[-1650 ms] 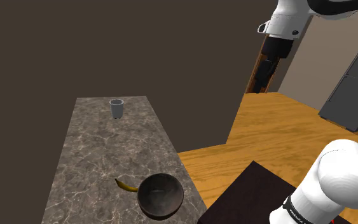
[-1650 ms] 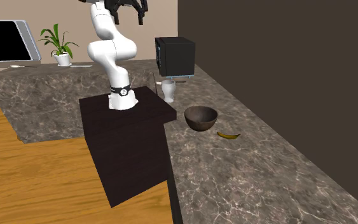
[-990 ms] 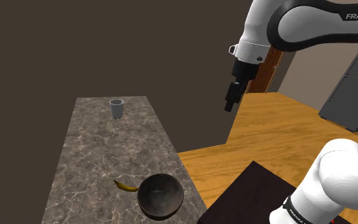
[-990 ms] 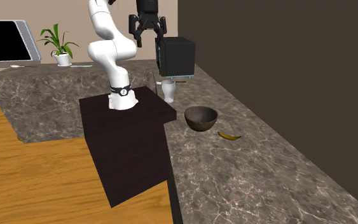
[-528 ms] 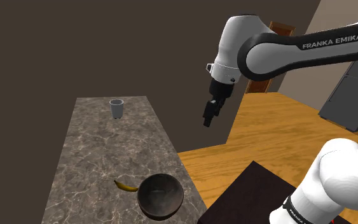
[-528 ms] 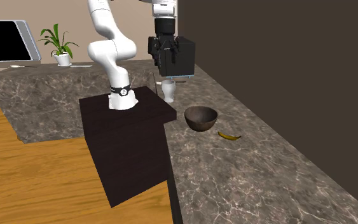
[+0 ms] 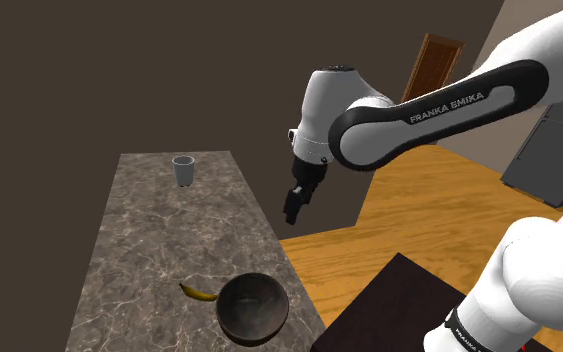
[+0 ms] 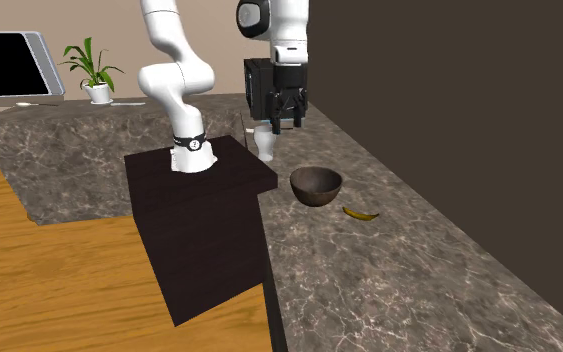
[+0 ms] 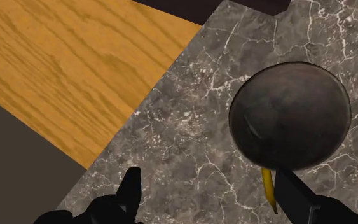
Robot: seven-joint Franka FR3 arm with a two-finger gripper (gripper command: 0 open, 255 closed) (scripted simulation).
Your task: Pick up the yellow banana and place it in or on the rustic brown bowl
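We see the tool (image 7: 292, 210) lower than half a second ago, now over the table's (image 7: 149, 230) edge, fingers wide apart and empty; the banana (image 7: 199, 292) lies just beside the bowl (image 7: 253, 306).

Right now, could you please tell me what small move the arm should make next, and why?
I would probably lower the open gripper toward the banana, shifting it past the bowl: it hangs high above the counter with fingers apart and empty, while the banana lies on the counter right beside the bowl.
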